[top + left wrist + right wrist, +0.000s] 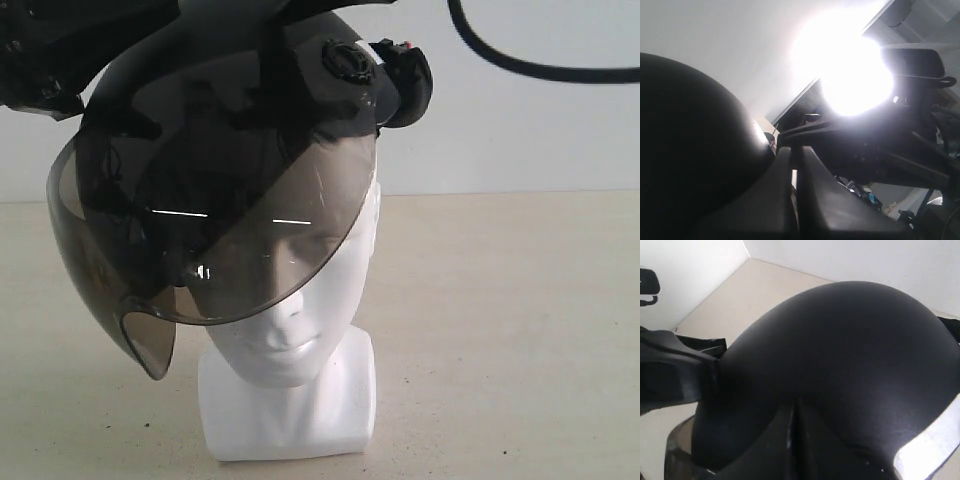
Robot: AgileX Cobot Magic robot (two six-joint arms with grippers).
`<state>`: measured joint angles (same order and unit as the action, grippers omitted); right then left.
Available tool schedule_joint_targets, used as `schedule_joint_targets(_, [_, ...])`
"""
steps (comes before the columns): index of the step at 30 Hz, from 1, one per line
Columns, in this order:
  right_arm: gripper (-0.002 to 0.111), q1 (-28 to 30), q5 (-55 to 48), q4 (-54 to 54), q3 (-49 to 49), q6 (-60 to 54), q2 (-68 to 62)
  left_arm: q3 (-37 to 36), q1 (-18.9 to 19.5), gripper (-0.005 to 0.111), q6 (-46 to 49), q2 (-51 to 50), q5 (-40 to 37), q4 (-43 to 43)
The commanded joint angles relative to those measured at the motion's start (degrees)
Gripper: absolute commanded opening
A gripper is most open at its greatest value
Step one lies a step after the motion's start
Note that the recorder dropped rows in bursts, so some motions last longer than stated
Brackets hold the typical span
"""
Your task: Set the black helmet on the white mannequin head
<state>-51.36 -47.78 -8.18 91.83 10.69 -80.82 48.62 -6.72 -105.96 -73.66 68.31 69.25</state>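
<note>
The black helmet (215, 75) hangs tilted over the white mannequin head (300, 335), which stands on its squarish base (290, 420). The smoky visor (200, 240) covers the head's brow and eyes and droops to the left; a round side screw (347, 62) shows. My left gripper (796, 152) has its fingers pressed nearly together at the helmet's edge, the shell (690, 150) bulging beside them. On the other side, my right gripper (796, 407) is shut the same way against the outside of the dome (840, 350). In the exterior view the right gripper (405, 80) sits at the top centre, in front of the helmet's top.
A beige tabletop (520, 330) spreads around the base, with a pale wall behind. A black cable (520, 66) loops across the top right. The left arm (40, 60) fills the top left corner. A strong lamp glare (855, 75) washes out the left wrist view.
</note>
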Motion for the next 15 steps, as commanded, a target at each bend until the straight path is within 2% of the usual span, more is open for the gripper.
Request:
schedule_joint_targets(1, [0.0,0.1,-6.6,4.4,0.1,1.9,0.1,-0.4,-0.5,0.004,-0.6,0.0,1.7,1.2])
schedule_joint_targets(10, [0.0,0.1,-12.6,6.0,0.1,2.9,0.1,-0.4,-0.4,0.004,-0.4,1.7,1.7,1.0])
schedule_joint_targets(15, [0.0,0.1,-13.7,8.2,0.1,4.5,0.1,-0.4,1.4,0.004,-0.4,2.9,1.7,1.0])
